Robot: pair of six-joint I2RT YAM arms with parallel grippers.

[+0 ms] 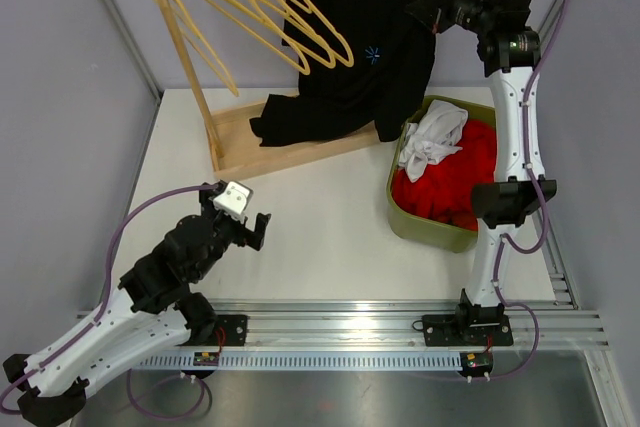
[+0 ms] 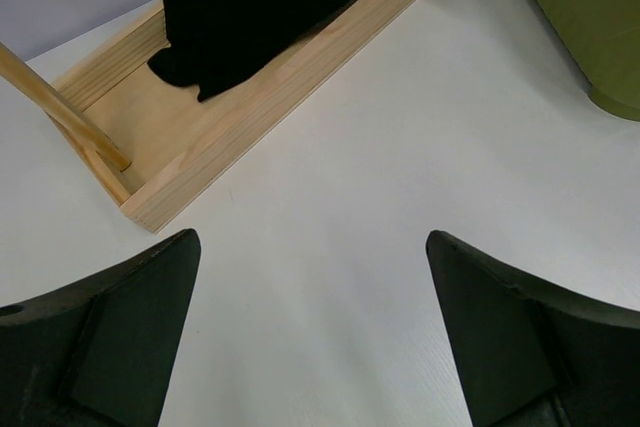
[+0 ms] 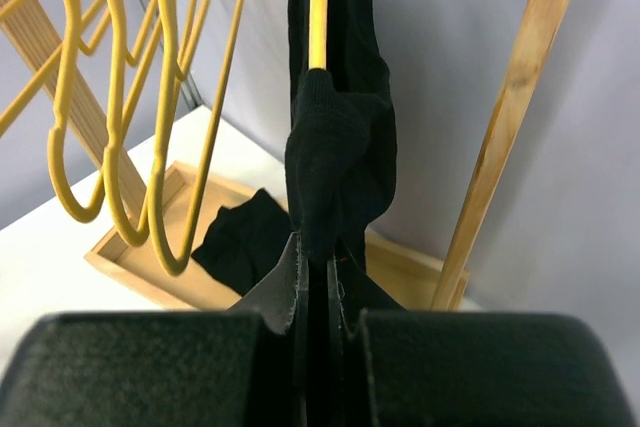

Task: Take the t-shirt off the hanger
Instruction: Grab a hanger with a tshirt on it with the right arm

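One black t-shirt [image 1: 340, 97] hangs bunched.

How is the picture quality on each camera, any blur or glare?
Top view: soft even light, sharp, no harsh glare, though the black t-shirt shows few folds. Left wrist view: table bright and crisp, the left gripper's fingers dark and slightly soft. Right wrist view: right gripper a blurred black mass up close, yellow hangers fairly sharp.

White links and black joints make up the left arm [image 1: 110, 332] and right arm [image 1: 522, 137]; purple cables [image 1: 150, 203] trail along both. The left tool [image 2: 312, 267] has matte black wedge fingers [image 2: 120, 332]
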